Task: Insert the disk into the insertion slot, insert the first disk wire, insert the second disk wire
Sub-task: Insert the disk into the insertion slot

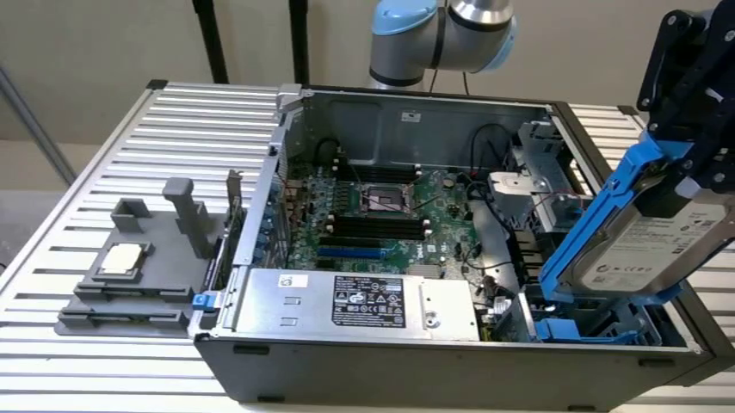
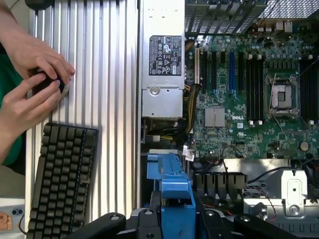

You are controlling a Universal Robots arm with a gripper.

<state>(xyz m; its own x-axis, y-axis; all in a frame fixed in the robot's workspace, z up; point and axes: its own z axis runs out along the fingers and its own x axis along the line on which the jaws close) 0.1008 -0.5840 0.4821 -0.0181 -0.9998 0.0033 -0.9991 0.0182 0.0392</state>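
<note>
Over the slatted desk (image 1: 115, 379), end effector (image 1: 687, 176) held the disk (image 1: 649, 245) tilted above the slot (image 1: 597, 329); step one looked unfinished, disk needed squaring up.

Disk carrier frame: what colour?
The disk sits in a bright blue carrier frame; exterior view shows it best.

Metal disk (image 1: 655, 249), seemingly plastic frame (image 1: 597, 215).
</note>
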